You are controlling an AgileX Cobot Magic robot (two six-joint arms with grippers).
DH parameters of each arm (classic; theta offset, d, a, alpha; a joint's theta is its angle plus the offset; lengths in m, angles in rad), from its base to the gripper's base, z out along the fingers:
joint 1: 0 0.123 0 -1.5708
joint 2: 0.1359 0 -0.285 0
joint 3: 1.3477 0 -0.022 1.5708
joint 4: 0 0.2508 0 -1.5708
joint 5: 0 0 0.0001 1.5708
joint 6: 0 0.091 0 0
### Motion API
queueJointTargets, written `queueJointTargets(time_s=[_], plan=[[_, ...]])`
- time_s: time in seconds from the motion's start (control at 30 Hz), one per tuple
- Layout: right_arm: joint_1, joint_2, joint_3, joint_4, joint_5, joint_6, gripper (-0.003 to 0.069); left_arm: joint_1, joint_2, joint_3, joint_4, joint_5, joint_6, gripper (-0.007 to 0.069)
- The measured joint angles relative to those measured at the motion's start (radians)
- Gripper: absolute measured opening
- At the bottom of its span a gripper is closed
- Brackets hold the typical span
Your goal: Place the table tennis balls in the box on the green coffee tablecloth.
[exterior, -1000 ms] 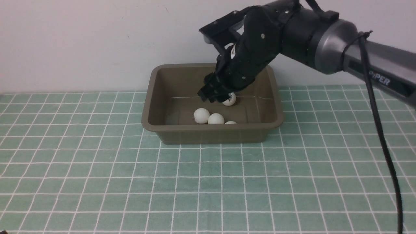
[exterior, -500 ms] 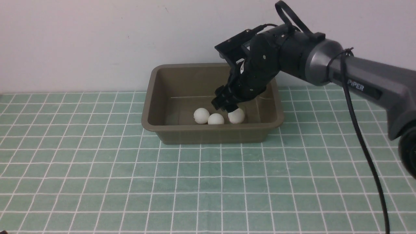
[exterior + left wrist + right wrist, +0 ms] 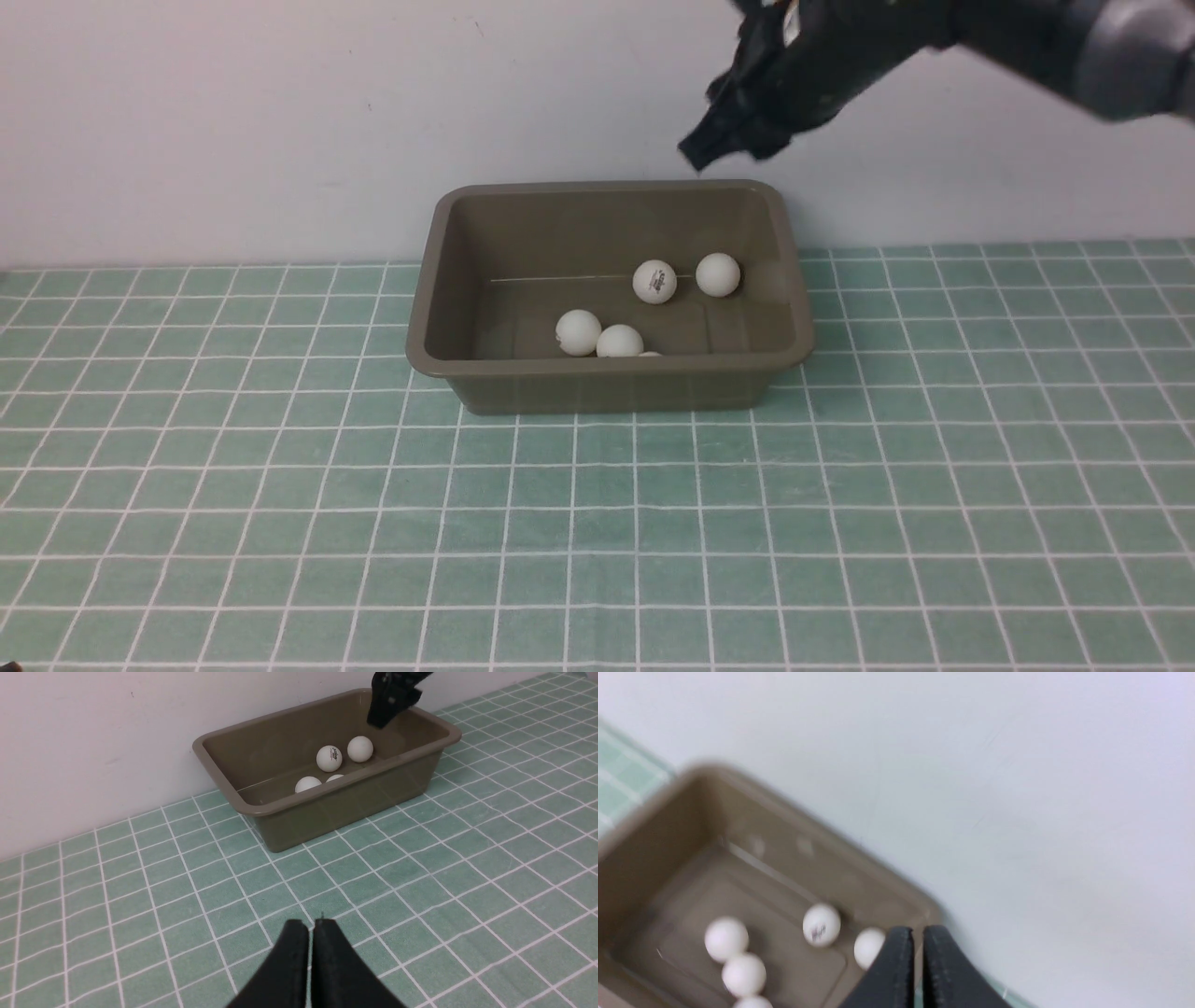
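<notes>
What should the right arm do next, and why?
Probably pull the right gripper back to rest: it is raised above the box, nearly closed and holding nothing, five table tennis balls show inside the box, and none is visible on the green coffee tablecloth.

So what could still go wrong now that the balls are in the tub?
Not much, probably. The two far balls sit loose on the floor of the box, so a bump could set them rolling, though its walls should keep them in. The right gripper, empty, hangs above the back rim and might clip it if it dips.
</notes>
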State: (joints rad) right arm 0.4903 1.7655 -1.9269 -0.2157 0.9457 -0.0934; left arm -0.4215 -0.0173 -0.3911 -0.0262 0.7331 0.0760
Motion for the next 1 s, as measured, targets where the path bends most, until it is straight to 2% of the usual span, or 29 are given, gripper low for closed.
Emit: queueJointTargets(time_s=[0.1,0.27,0.43,0.53,0.63,1.0], plan=[[-0.001,-0.121,0.0,0.019,0.001,-0.005,-0.0003,0.0,0.0,0.0,0.0,-0.061,0.0,-0.0004],[-0.001,-0.368,0.141,0.075,-0.022,-0.061,-0.0015,0.0,0.0,0.0,0.004,-0.194,0.0,-0.0004],[-0.001,-0.632,0.57,0.117,-0.236,-0.077,-0.0015,0.0,0.0,0.0,0.007,-0.284,0.0,-0.0004],[-0.001,-0.778,0.86,0.137,-0.452,-0.046,-0.0015,0.0,0.0,0.0,0.007,-0.32,0.0,-0.0004],[-0.001,-0.857,1.035,0.137,-0.571,-0.003,-0.0015,0.0,0.0,0.0,0.001,-0.351,0.0,-0.0004],[-0.001,-0.893,1.095,0.138,-0.654,0.015,-0.0015,0.0,0.0,0.0,-0.005,-0.349,-0.002,-0.0004]])
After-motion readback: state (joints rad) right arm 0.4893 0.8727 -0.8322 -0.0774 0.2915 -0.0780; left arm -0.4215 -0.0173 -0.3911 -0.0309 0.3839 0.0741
